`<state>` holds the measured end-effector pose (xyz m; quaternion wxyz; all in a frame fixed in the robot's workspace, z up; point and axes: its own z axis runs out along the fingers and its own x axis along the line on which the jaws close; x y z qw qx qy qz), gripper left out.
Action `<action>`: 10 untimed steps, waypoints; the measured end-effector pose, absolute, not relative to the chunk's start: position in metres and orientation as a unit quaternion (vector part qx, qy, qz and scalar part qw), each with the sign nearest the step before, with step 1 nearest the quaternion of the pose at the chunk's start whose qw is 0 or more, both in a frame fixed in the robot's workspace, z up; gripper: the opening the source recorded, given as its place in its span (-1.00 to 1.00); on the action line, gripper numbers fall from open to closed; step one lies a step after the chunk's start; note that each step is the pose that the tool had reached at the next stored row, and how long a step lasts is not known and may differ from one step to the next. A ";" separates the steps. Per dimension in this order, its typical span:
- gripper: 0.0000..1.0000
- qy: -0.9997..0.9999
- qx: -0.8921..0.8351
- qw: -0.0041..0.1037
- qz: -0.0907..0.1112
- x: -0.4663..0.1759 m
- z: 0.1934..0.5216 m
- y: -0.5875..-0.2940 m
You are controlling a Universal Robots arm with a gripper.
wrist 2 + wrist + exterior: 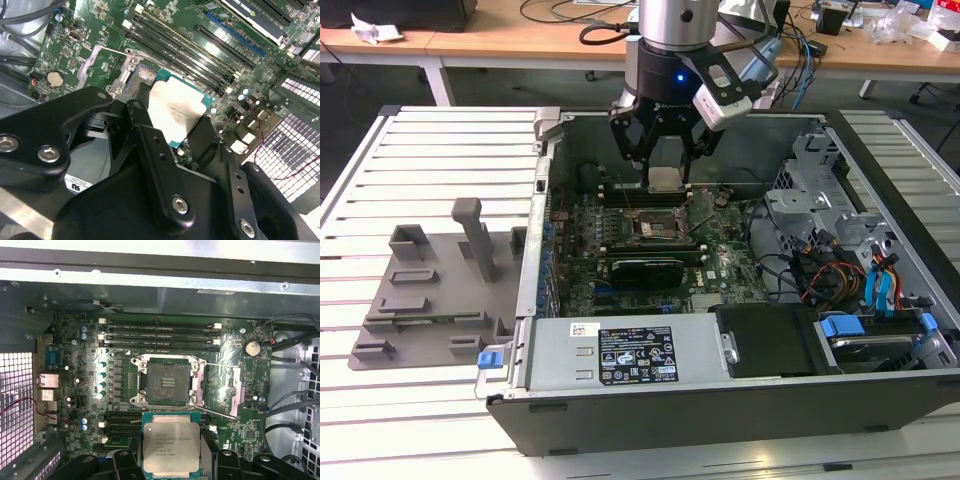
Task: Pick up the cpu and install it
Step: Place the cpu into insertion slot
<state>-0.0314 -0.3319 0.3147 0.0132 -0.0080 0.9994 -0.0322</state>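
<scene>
- The cpu [170, 447] has a silver-grey top and a thin green rim.
- The gripper [665, 183] is black. The arm [670, 20] above it is silver, with a small blue light [679, 78].
- The motherboard [75, 340] is dark green, with black memory slots [160, 335].
- The socket [167, 382] is dark inside, with a shiny silver frame.
- The tray [430, 290] is plain grey.
- The tabletop [450, 140] is white, striped by parallel slats.
- The computer case [720, 430] is black and grey, with blue tabs [840, 327].
</scene>
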 end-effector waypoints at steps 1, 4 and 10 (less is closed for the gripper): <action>0.09 0.999 0.007 0.013 -0.033 -0.031 0.315 -0.332; 0.09 0.998 0.052 0.011 -0.034 -0.031 0.314 -0.332; 0.09 0.993 0.114 0.009 -0.037 -0.031 0.314 -0.332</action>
